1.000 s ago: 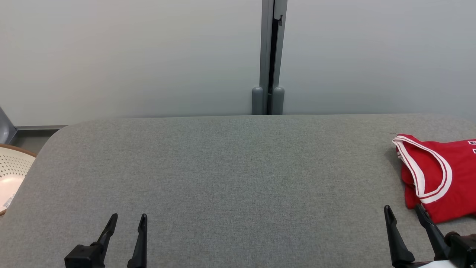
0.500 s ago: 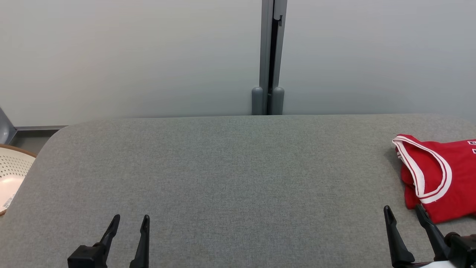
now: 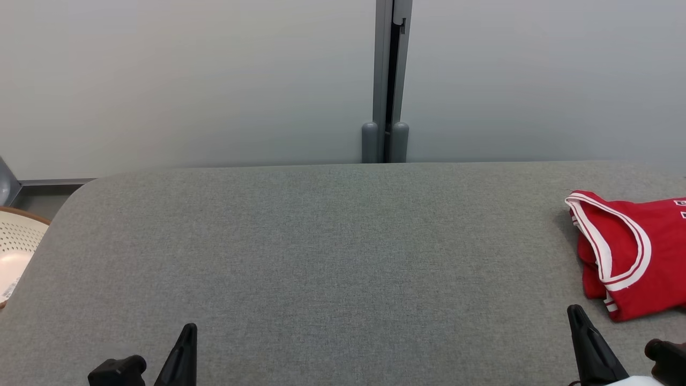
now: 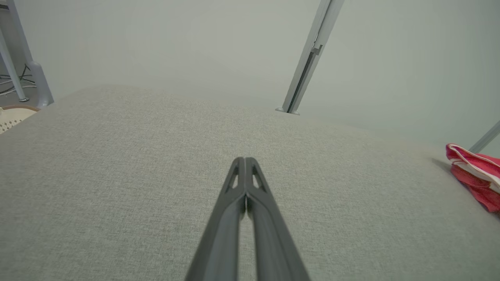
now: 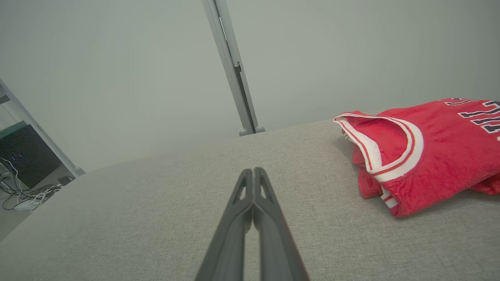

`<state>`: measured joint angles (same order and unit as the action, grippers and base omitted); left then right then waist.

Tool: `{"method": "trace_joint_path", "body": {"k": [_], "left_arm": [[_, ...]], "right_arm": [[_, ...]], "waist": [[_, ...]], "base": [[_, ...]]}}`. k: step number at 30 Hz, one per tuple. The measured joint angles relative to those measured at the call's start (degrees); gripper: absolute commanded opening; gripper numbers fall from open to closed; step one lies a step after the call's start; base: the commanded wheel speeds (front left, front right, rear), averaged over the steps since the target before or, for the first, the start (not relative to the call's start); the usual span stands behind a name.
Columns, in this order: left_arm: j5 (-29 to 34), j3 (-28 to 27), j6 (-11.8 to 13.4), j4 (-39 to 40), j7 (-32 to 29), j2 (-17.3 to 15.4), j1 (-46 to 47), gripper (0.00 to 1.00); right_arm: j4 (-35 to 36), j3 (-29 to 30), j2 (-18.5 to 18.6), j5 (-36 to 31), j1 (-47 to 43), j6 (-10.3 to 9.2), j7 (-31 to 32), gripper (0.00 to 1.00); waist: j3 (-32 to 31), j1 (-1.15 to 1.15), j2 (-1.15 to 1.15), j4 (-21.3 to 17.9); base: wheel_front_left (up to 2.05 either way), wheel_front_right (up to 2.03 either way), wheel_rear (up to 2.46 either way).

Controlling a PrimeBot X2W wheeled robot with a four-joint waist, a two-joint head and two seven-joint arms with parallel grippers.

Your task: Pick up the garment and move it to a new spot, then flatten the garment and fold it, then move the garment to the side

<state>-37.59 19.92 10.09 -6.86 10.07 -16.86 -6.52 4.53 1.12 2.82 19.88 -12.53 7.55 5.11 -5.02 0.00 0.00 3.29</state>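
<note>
- The garment [image 3: 627, 254], red with white trim, lay doubled over at the far right of the grey table [image 3: 321, 241]. Its right part ran out of the head view, so I could not judge how near it was to the table's edge.
- My first worry was that the left gripper [image 4: 245, 159] and the right gripper [image 5: 253, 169] were both closed. Closed fingers pushed into cloth would, I think, only shove it along (perhaps toward that unseen edge) instead of taking it.
- My second worry was the layers. The armhole band [image 5: 390, 150] lay on top, and a pinch there might catch one layer only. The garment would then hang twisted and be hard to flatten.
- My third worry was the reach. The left gripper was well apart from the garment, and going across for it could bring the two arms into each other's way.
- The right gripper sat low at the lower right of the head view. Its fingers were pressed together tip to tip with nothing between them, and they pointed along the table. The garment was near, ahead and to its right, and not touching it.
- The left gripper sat low at the lower left, its fingers likewise together and empty, pointing over bare table toward the far wall. It was not touching the surface.
</note>
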Motion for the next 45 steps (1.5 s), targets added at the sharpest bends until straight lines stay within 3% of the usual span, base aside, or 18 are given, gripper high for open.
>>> {"method": "trace_joint_path", "body": {"k": [21, 45], "left_arm": [[-15.4, -6.8, -4.6, -2.5, -4.1, 3.5, 3.5, 0.00], [-28.2, -12.8, -8.9, -3.9, -8.0, 6.8, 5.9, 0.00]], "right_arm": [[-5.2, 0.4, 0.5, 20.5, 5.0, -0.01, -0.4, 0.00], [-9.4, 1.4, 0.8, 37.9, 9.3, -0.04, -0.4, 0.00]], "waist": [[0.9, 0.00, 0.00, -0.6], [2.0, 0.00, 0.00, -1.2]], "base": [[0.00, 0.00, 0.00], [0.00, 0.00, 0.00]]}}
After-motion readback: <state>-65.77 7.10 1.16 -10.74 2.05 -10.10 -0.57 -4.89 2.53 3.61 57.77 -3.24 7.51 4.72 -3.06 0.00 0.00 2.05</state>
